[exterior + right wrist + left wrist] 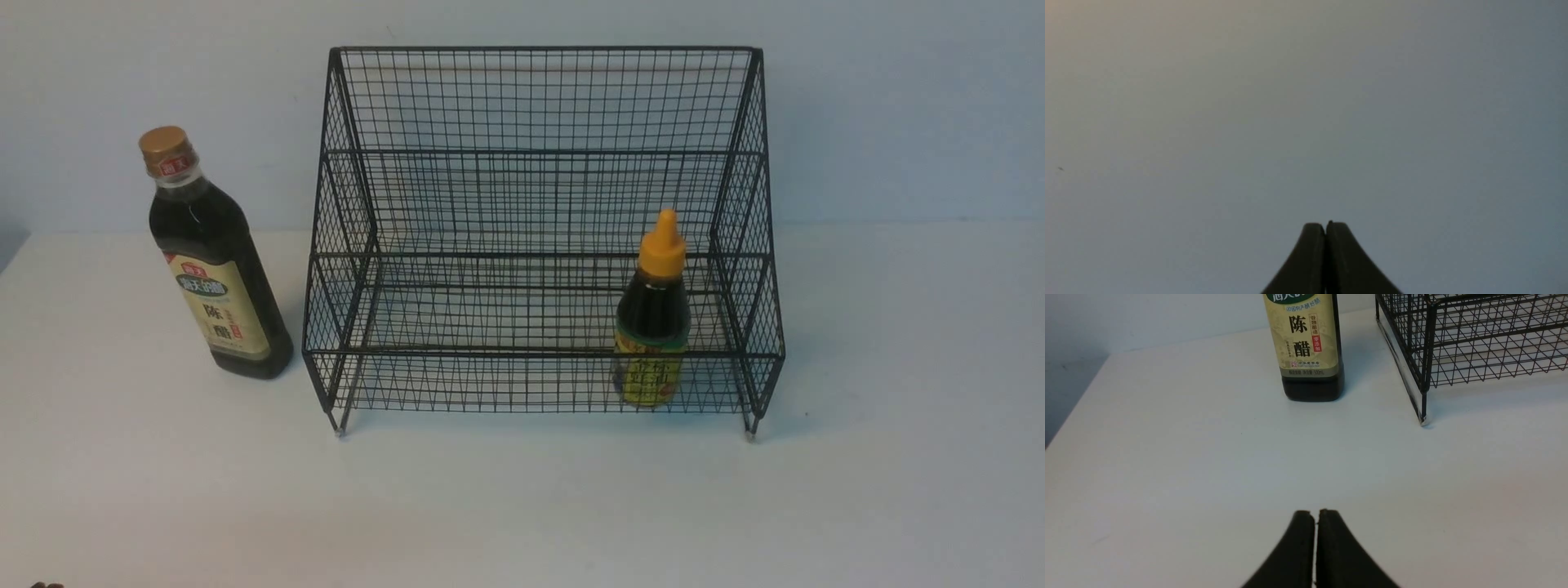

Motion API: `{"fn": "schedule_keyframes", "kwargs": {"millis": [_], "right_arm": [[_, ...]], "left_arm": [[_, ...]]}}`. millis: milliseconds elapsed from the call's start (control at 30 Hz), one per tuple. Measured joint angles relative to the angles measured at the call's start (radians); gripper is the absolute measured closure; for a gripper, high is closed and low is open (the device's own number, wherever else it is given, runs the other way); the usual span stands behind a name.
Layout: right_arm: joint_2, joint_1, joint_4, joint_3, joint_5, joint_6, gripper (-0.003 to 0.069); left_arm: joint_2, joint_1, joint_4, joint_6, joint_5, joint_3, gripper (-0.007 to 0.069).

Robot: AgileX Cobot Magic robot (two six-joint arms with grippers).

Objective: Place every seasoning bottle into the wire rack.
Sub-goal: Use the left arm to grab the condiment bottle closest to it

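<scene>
Now two bottles [227,269], one rack [543,354]; both end effectors [1316,516] [1325,228] together.

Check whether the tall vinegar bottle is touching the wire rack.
Apart: the front view shows bare white tabletop between the tall vinegar bottle and the wire rack's left side.

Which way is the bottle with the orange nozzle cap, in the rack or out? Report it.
In: the bottle stands inside the wire rack, its lower part behind the front mesh.
</scene>
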Motion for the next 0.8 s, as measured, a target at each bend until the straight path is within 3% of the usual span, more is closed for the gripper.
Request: {"fn": "schedule_keyframes", "kwargs": {"millis": [100, 200, 300, 500, 800], "right_arm": [[-0.045, 0.035, 0.002, 0.085, 0.072, -0.006, 0.0672], [-0.091, 0.071, 0.02, 0.198, 0.13, 0.097, 0.0672], [-0.147, 0.087, 0.036, 0.322, 0.103, 0.311, 0.0672], [-0.174, 0.087, 0.003, 0.483, -0.108, 0.652, 0.0672], [-0.175, 0.087, -0.008, 0.536, -0.263, 0.693, 0.0672]], "left_arm": [[0.0, 0.0, 0.0, 0.0, 0.0, 0.0, 0.0629], [0.0, 0.0, 0.0, 0.0, 0.0, 0.0, 0.0629], [0.0, 0.0, 0.0, 0.0, 0.0, 0.0, 0.0629], [0.0, 0.0, 0.0, 0.0, 0.0, 0.0, 0.0629], [0.0, 0.0, 0.0, 0.0, 0.0, 0.0, 0.0629]]}}
